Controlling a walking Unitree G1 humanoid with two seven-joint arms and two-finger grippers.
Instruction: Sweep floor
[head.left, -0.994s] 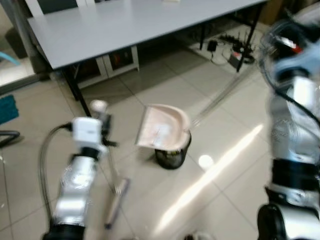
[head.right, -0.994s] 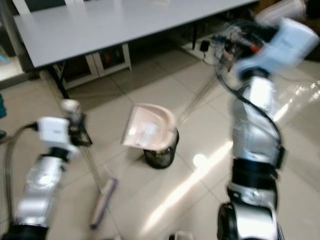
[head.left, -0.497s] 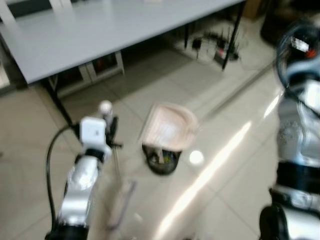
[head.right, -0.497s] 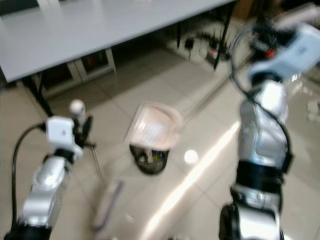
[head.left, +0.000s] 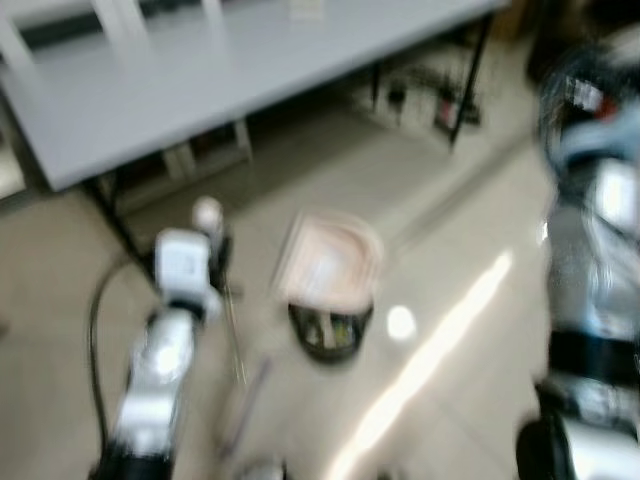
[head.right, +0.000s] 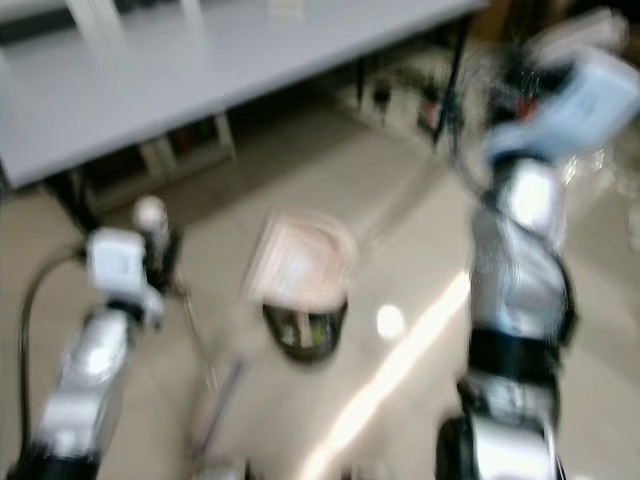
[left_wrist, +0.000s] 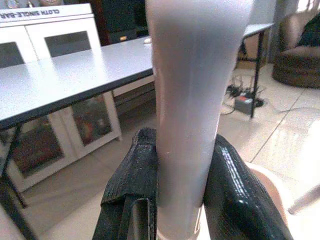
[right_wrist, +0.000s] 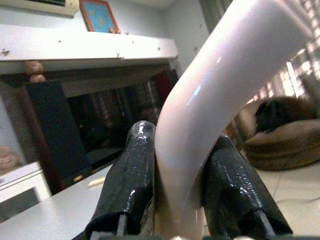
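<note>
Dustpan tipped over the bin: sweeping looks near its end, the emptying step in hand.

Beside the table, the black bin stands on the floor with the dustpan tilted just above it. The right gripper is clamped on the dustpan's handle; the left gripper is clamped on the broom, its head on the floor near the bin. Blur hides any remaining dirt.

From head height we look forward and down, both eyes sharing the blurred grey table, tiled floor and our two arms. Our wrist cameras sit close behind handles, facing outward; the left one also catches that table.
</note>
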